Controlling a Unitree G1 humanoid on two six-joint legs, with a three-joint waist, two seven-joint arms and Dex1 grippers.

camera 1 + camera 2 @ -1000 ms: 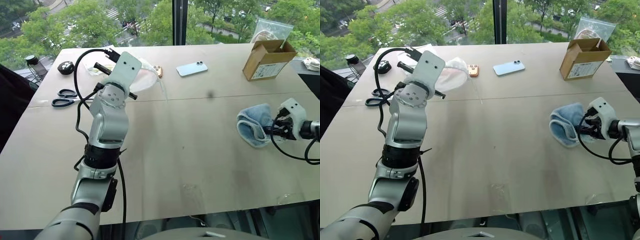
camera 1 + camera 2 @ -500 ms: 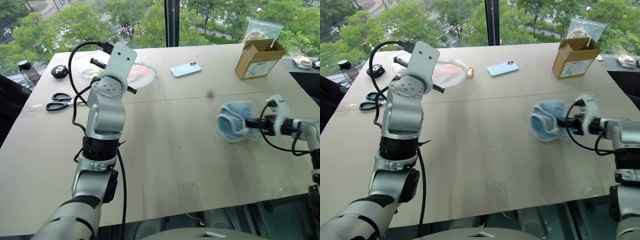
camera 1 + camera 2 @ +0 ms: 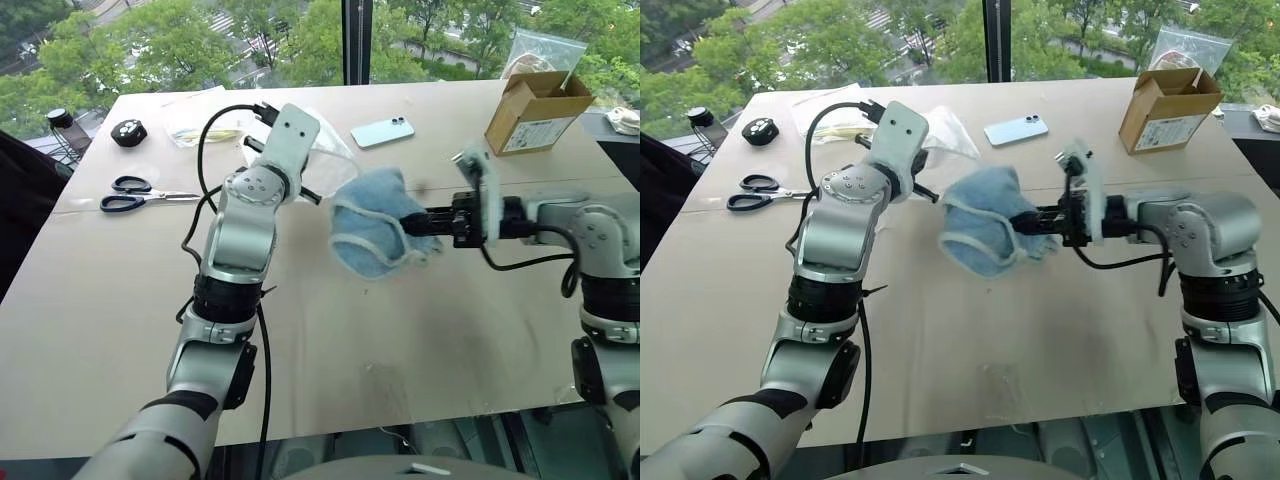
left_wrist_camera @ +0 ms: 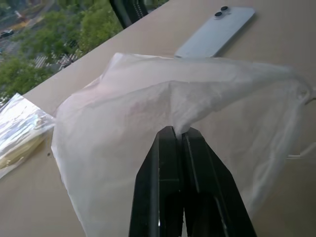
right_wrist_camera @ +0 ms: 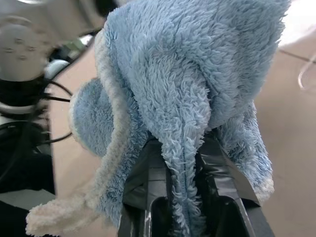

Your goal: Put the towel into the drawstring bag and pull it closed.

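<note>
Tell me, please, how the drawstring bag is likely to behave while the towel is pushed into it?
The drawstring bag is thin and drapes limply from the left gripper, so it will probably collapse instead of gaping. It looks very light; the towel may simply push it away.

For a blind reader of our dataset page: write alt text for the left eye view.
The right gripper holds the light blue towel in the air above the table, beside the left gripper, which pinches the white drawstring bag. Behind them lie a pale blue phone and a cardboard box, with scissors off to the left.
</note>
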